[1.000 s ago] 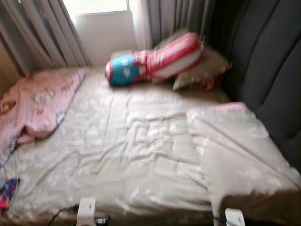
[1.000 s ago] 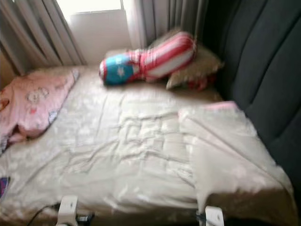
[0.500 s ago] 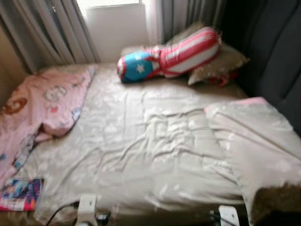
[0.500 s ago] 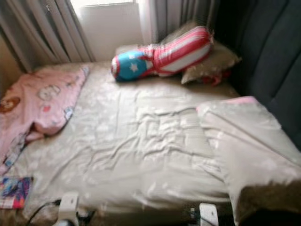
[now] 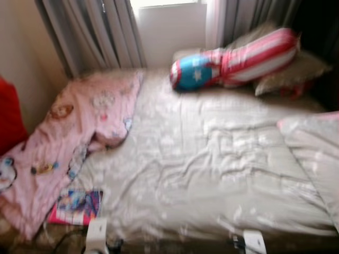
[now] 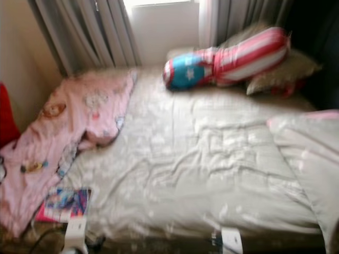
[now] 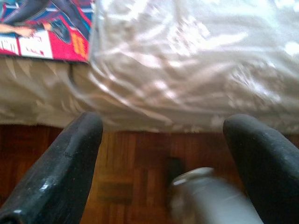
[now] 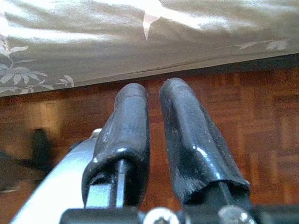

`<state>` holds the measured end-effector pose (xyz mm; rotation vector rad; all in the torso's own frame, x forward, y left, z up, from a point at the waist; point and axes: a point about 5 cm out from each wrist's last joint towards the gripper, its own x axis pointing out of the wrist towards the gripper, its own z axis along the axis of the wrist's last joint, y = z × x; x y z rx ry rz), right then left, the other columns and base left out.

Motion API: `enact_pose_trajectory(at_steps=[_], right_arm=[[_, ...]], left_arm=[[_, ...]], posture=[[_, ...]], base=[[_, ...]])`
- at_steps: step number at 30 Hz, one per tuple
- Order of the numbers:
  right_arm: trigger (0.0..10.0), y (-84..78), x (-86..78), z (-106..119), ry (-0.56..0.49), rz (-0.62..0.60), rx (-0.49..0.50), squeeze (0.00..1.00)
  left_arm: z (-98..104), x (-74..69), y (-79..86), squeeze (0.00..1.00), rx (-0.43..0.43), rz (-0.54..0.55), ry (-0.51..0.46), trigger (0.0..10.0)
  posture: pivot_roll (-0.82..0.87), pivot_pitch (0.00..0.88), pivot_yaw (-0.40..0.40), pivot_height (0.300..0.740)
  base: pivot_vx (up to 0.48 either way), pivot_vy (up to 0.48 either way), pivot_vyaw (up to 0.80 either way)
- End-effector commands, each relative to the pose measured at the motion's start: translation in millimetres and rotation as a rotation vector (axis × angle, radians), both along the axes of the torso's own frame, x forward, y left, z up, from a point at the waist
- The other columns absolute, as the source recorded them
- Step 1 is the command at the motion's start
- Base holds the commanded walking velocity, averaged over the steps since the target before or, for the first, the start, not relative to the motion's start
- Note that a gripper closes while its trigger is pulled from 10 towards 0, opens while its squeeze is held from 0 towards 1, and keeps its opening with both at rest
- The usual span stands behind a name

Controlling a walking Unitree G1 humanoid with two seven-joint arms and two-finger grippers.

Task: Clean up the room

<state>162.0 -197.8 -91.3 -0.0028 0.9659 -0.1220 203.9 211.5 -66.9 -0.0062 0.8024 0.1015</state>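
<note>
A flat, colourful picture book with a red border (image 5: 77, 207) lies at the near left corner of the bed, on the pale grey-green floral bedspread (image 5: 212, 169), its left side just beside the rumpled pink cartoon-print blanket (image 5: 74, 137) that runs along the bed's left edge up to the far left corner. At the far edge, toward the right, a long bolster cushion with a blue starred end and red-and-white stripes (image 5: 233, 59) leans on a beige pillow (image 5: 288, 73). A folded pale duvet with a pink edge (image 5: 312, 153) sits along the right edge. Grey curtains (image 5: 98, 32) hang behind the bed, beside a bright window.

My left gripper (image 7: 168, 154) hangs low at the near edge of the bed, its two black fingers (image 7: 60, 172) spread wide apart over the wooden parquet floor (image 7: 135, 158), with the book's corner just above the bedspread's overhang. My right gripper (image 8: 154, 140) also hangs by the near edge over the floor, its fingers (image 8: 126, 135) pressed nearly together with nothing between them
</note>
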Motion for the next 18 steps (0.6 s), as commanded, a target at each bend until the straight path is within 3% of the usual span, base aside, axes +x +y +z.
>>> enact_pose_trajectory(at_steps=[1,9,18], right_arm=[[10.0,7.2,4.4,1,-0.01,0.02,0.013,0.0],[10.0,13.0,-2.6,-3,0.009,0.049,0.031,0.0],[10.0,12.9,-11.9,-6,0.023,0.035,0.045,0.0]], left_arm=[[-2,-5.5,7.2,0.0,0.013,0.021,0.017,10.0],[-6,-16.0,11.6,0.0,0.014,0.056,0.031,10.0],[-10,-25.4,11.1,0.0,0.018,0.042,0.05,10.0]], posture=[[-0.13,0.0,0.002,0.74],[-0.12,0.0,-0.009,0.74],[-0.1,0.0,-0.015,0.74]], base=[[0.0,0.48,0.0],[0.0,0.48,0.6],[0.0,0.48,0.0]])
